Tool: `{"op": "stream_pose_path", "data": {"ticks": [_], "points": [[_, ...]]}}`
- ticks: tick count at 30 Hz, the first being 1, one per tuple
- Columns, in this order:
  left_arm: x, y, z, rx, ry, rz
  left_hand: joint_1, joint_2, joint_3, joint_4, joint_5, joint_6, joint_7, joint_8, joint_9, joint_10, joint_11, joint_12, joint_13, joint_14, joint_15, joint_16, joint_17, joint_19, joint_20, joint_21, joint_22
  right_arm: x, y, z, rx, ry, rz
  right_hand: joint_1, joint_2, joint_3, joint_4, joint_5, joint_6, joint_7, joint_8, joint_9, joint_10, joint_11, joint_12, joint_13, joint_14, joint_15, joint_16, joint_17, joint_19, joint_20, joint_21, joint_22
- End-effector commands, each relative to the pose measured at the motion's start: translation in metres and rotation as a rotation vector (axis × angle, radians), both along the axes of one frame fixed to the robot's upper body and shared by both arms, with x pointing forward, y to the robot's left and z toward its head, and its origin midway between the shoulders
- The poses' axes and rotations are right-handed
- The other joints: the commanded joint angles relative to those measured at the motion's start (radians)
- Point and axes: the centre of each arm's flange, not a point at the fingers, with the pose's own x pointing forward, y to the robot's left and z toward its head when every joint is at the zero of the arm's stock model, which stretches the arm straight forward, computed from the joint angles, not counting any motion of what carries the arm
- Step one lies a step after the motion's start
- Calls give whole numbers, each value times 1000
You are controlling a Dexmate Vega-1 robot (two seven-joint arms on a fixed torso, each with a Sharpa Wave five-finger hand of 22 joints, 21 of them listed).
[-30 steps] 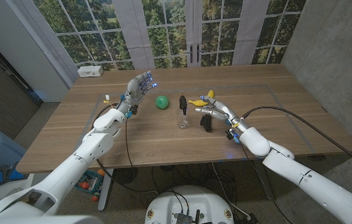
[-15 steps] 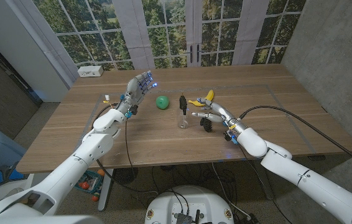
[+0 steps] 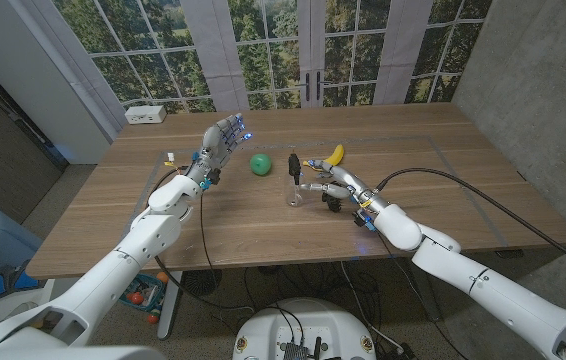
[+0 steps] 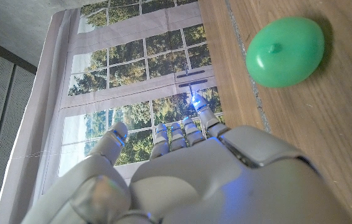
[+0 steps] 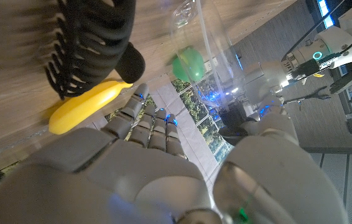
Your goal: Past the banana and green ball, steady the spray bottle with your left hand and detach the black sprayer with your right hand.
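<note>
With the clear spray bottle [image 3: 294,188] standing unsteadied between the raised, empty, spread left hand [image 3: 223,140] and the open-fingered right hand [image 3: 330,185] just beside it, tipping is judged likely if contacted.

Clear spray bottle [image 3: 293,190] stands upright, black sprayer [image 3: 293,164] attached.

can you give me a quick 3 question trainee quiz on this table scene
1. True or false: the left hand already grips the spray bottle.
2. Which lies nearest the left hand: A) banana B) green ball C) black clip?
3. Fill in: the sprayer on the bottle is coloured ____.

Key: 1 false, it is raised apart from it; 2 B; 3 black.
</note>
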Motion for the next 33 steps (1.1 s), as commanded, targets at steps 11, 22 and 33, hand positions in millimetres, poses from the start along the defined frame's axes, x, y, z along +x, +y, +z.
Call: {"op": "stream_pose_path", "data": {"ticks": [11,22,33], "points": [[0,4,-1,-6,2,6,-12,32,2,10,7,4,3,5,4,8,-2,5,4,6,-2,1,1,10,-3,-7,3,10,24,2,-19,-19,57,4,-4,-6,15,13,14,-2,10,3,17,-4,10,1,7,4,8,-2,-5,5,-19,7],[-3,6,-1,-7,0,11,-15,32,3,11,9,4,3,5,4,8,-1,5,4,6,-3,0,0,12,-1,-11,3,19,34,1,-21,-11,79,1,-5,-9,19,16,14,-7,9,3,17,-7,10,2,8,3,10,-1,0,12,-22,7],[-4,7,1,-1,1,9,-18,31,4,11,11,5,3,5,4,9,0,5,3,6,-3,-1,-1,14,-2,-16,3,26,40,-4,-42,-19,40,34,9,0,11,26,8,-16,8,3,18,-15,10,2,14,-4,14,-3,12,16,-27,8]]}}
